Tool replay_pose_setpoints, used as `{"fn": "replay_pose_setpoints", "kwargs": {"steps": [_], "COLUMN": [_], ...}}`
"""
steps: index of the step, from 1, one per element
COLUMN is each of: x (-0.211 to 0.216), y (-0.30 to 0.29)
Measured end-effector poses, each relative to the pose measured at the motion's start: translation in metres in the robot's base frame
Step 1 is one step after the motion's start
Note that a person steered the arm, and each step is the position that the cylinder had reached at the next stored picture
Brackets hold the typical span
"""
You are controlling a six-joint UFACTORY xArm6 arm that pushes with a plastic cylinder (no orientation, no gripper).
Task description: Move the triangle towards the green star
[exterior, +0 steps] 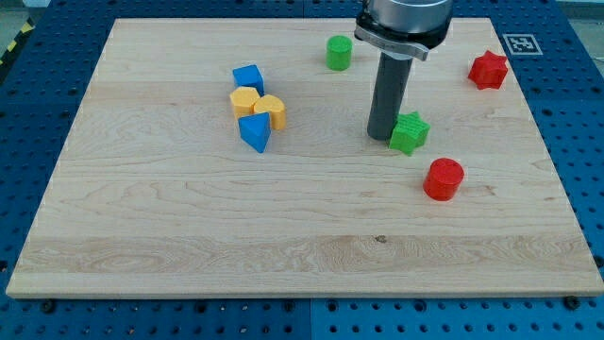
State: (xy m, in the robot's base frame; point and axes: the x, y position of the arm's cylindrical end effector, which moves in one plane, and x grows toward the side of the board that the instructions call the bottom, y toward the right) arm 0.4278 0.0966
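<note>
While my tip (381, 138) touches the green star (410, 132), the blue triangle (255, 133) sits well apart.

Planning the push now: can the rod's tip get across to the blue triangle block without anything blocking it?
Probably yes. My tip sits beside the green star block, and bare wooden board lies between it and the blue triangle block. The two yellow blocks sit just above that line.

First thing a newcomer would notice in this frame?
The dark rod coming down from the view's top, my tip right at the left side of the green star. Next, the tight cluster at centre-left: a blue cube, two yellow blocks and the blue triangle, well left of the star.
</note>
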Motion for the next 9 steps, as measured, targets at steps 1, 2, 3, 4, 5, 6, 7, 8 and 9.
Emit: {"fn": "replay_pose_setpoints", "kwargs": {"steps": [1,2,3,4,5,6,7,8,9], "x": [0.002,0.02,0.059,0.077,0.041,0.004,0.001,-0.008,-0.009], "y": [-0.006,-0.034,-0.071,-0.144,-0.215,-0.217,-0.218,-0.192,-0.151]}}
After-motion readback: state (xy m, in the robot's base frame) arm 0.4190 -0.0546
